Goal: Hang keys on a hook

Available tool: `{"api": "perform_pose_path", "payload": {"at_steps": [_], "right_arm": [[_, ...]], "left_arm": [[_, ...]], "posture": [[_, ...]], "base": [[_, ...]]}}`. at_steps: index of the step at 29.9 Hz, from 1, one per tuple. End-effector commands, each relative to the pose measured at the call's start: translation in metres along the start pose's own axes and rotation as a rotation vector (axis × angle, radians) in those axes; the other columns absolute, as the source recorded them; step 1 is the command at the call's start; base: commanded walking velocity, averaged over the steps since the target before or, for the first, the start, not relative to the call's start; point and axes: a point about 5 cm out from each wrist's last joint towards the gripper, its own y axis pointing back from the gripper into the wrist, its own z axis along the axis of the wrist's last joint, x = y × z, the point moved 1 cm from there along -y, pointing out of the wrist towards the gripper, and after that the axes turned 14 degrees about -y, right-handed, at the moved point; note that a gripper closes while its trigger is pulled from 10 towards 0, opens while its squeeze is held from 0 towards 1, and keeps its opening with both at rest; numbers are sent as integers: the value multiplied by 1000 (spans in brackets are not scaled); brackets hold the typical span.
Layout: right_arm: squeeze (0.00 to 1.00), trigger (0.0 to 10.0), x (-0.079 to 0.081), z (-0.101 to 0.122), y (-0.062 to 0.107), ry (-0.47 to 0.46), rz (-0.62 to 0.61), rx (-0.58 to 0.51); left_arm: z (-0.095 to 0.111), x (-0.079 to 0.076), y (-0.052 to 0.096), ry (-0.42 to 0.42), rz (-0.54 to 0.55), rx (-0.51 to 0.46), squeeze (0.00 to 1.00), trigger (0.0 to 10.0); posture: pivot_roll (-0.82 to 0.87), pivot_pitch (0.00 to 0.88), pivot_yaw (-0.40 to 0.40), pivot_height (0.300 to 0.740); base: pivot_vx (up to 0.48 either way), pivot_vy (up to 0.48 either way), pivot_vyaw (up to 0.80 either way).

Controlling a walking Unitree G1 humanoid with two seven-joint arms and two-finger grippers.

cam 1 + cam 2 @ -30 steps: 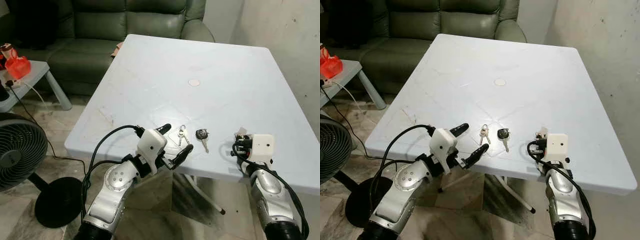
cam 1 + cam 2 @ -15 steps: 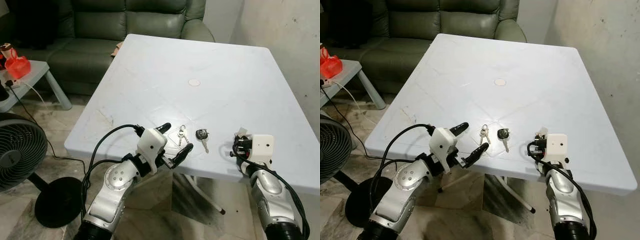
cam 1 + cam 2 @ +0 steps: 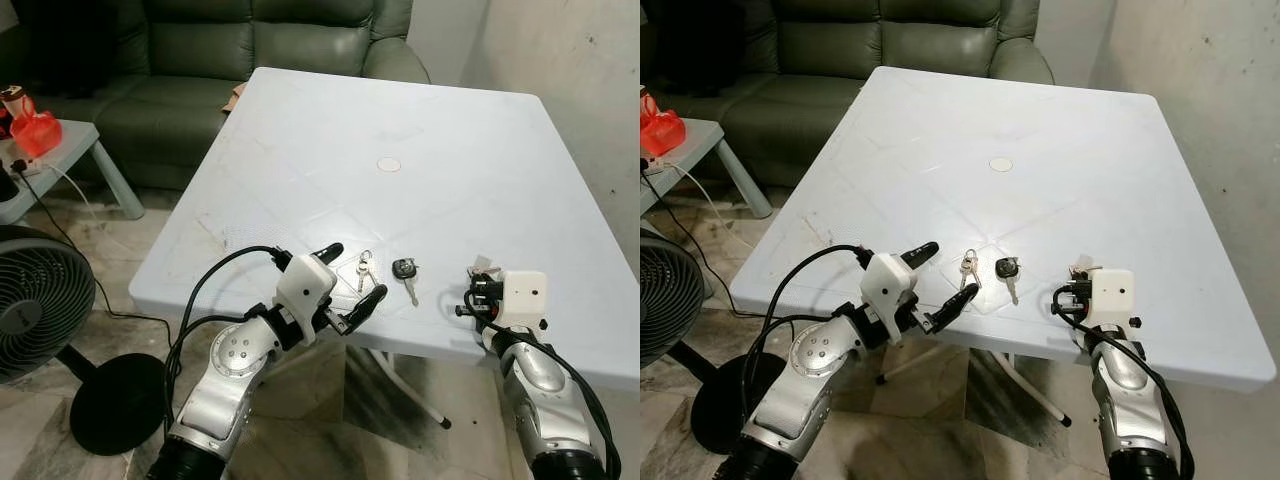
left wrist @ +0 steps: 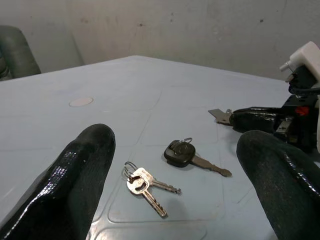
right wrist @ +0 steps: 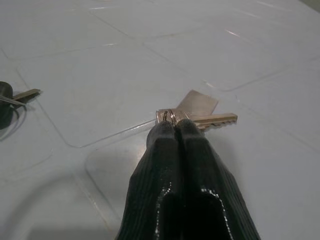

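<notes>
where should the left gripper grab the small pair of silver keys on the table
Grip the small silver keys at the ring end, where both heads stack and stand a little proud of the white table; the blades lie flat and splayed. Come from above on the robot's side, one finger each side of the heads. The left gripper is open and already faces them, and the black-headed key lies apart.

Near the tabletop's (image 3: 300, 150) front edge, a small key pair (image 3: 364, 267) was laid just left of a single key (image 3: 405, 272); the right gripper held another key (image 5: 200, 116) further right.
</notes>
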Motion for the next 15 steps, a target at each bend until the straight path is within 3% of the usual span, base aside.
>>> {"api": "perform_pose_path", "payload": {"at_steps": [1, 4, 5, 9, 15], "right_arm": [[0, 0, 0, -7, 3, -32, -15, 35], [0, 0, 5, -1, 3, -90, -19, 6], [0, 0, 9, 7, 3, -150, -25, -29], [0, 0, 19, 26, 3, -243, -19, -101], [0, 0, 35, 67, 5, -297, -9, -234]], "left_arm": [[0, 2, -2, -17, 3, 2, 0, 10000], [0, 8, -4, -7, 35, 6, 0, 10000], [1, 17, -6, 26, 76, 6, 0, 10000], [3, 37, -9, 74, 170, 6, 0, 10000], [14, 75, -11, 117, 308, -20, 0, 10000]], "posture": [[-86, 81, 15, 727], [-88, 78, 16, 727], [-88, 78, 16, 727], [-87, 77, 16, 727], [-83, 70, 17, 727]], "base": [[0, 0, 0], [0, 0, 0], [0, 0, 0], [0, 0, 0], [0, 0, 0]]}}
